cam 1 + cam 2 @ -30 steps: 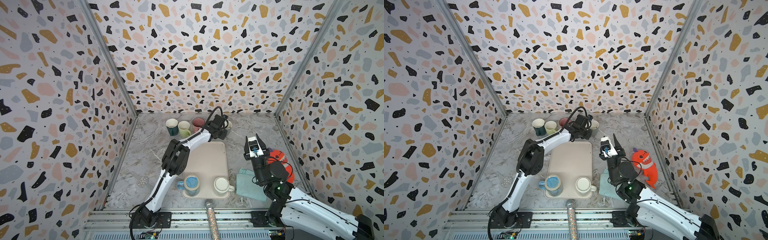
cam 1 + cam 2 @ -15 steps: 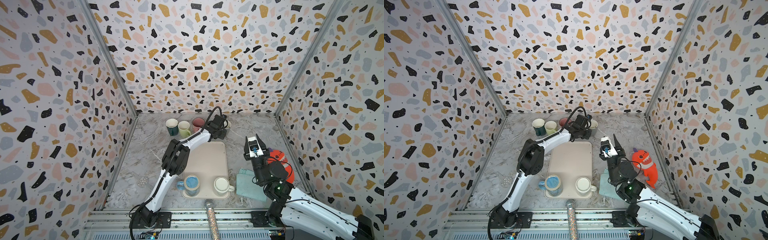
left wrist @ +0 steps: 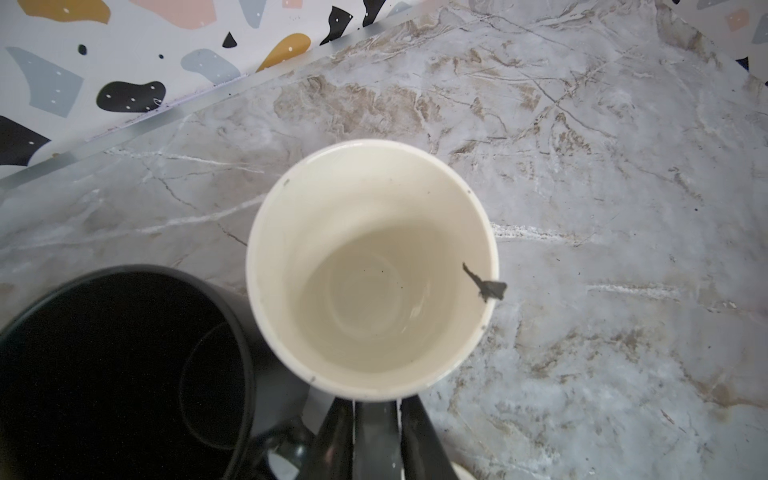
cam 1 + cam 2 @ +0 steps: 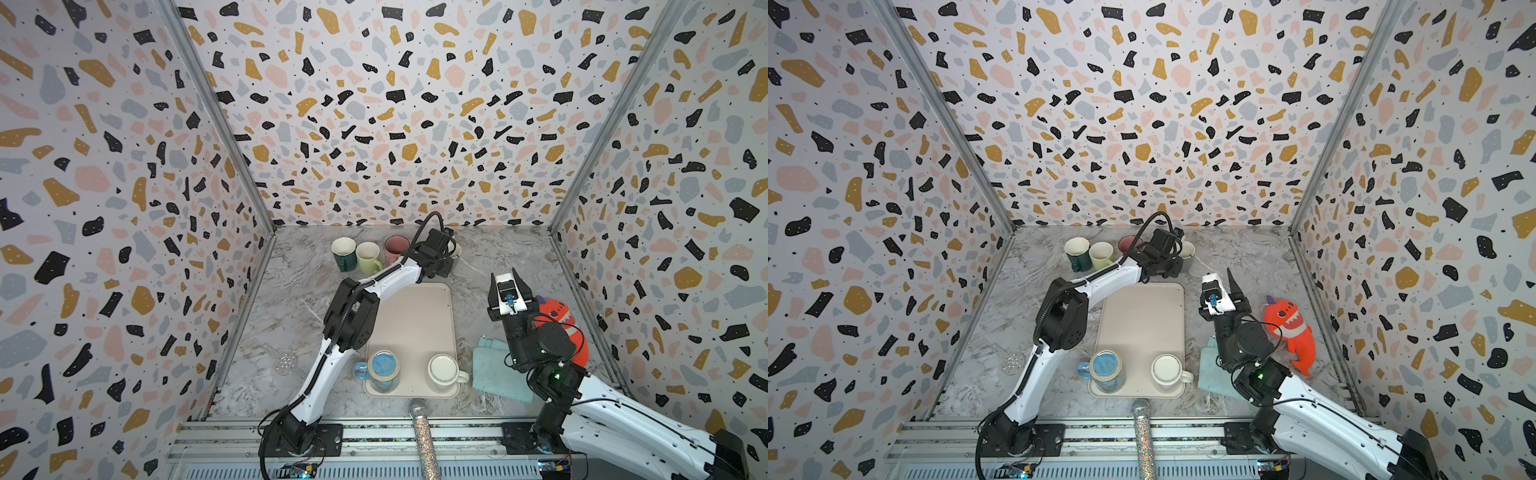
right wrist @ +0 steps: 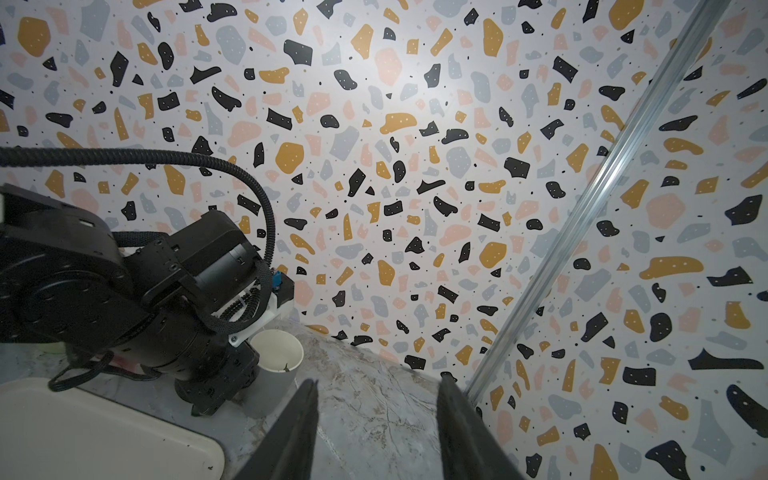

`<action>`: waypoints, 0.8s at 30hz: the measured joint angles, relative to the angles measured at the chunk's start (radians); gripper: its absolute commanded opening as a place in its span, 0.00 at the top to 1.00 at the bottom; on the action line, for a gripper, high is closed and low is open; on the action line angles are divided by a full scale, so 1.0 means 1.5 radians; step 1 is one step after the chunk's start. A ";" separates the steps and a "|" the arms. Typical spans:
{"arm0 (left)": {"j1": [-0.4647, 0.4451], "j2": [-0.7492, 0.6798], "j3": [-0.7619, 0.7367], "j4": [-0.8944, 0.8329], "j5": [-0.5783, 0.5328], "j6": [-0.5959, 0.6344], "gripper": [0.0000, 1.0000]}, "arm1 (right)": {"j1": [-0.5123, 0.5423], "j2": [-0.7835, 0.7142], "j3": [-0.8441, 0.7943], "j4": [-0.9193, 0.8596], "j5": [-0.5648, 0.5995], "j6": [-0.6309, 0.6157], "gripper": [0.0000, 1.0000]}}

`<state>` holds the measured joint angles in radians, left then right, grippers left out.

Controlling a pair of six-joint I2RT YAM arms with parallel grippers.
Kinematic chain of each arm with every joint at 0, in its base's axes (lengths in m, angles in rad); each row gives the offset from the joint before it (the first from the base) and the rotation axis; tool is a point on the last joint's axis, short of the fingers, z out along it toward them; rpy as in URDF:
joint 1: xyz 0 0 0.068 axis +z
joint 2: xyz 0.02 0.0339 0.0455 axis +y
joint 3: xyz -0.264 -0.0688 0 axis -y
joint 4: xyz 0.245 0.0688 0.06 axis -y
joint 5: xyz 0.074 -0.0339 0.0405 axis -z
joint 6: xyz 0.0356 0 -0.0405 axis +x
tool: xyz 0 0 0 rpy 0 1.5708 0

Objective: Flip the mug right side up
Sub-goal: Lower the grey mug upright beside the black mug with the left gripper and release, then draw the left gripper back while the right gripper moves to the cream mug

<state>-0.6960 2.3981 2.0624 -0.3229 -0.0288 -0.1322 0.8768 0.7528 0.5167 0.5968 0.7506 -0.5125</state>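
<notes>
While tilting upward at 2 o'clock from the tray (image 4: 415, 316), the right end effector (image 5: 376, 415) is holding its fingers (image 5: 299, 424) apart, gripping nothing. Farther off, at the tray's 1 o'clock, the left end effector (image 3: 376, 411) is straddling the handle of the upright mug (image 3: 370, 270) on the bench (image 3: 602, 249), its jaws barely apart, with slivers of light showing beside the handle. Both top views are hiding that end effector's tips under the wrist.

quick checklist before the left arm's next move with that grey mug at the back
1. grey mug mouth up: ok
2. Mug standing on the table: ok
3. left gripper clear of the handle: cannot tell, fingers closely flank it
4. Gap to the black mug: cannot tell
5. right gripper open, empty, apart from the mug: ok
</notes>
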 measured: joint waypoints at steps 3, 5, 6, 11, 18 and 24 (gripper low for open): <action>0.000 0.000 0.000 0.002 0.000 0.001 0.74 | -0.001 0.000 0.000 -0.001 0.000 0.002 0.51; 0.000 0.000 0.000 0.002 0.000 0.001 0.73 | -0.001 0.000 0.000 -0.002 0.000 0.005 0.51; 0.000 0.000 0.000 0.002 0.001 0.001 0.73 | -0.001 0.000 0.000 -0.003 0.000 0.007 0.51; 0.000 -0.031 -0.041 0.007 0.008 0.001 0.71 | -0.001 0.006 0.005 -0.032 -0.007 0.033 0.46; 0.000 -0.159 -0.155 0.010 0.002 0.000 0.70 | -0.004 0.068 0.099 -0.164 -0.054 0.137 0.42; 0.000 -0.292 -0.245 0.030 -0.024 -0.002 0.67 | -0.011 0.156 0.224 -0.311 -0.126 0.261 0.44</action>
<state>-0.6956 1.9594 1.6951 -0.2783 -0.0643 -0.1352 0.8608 0.9867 0.8528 0.1307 0.5613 -0.1204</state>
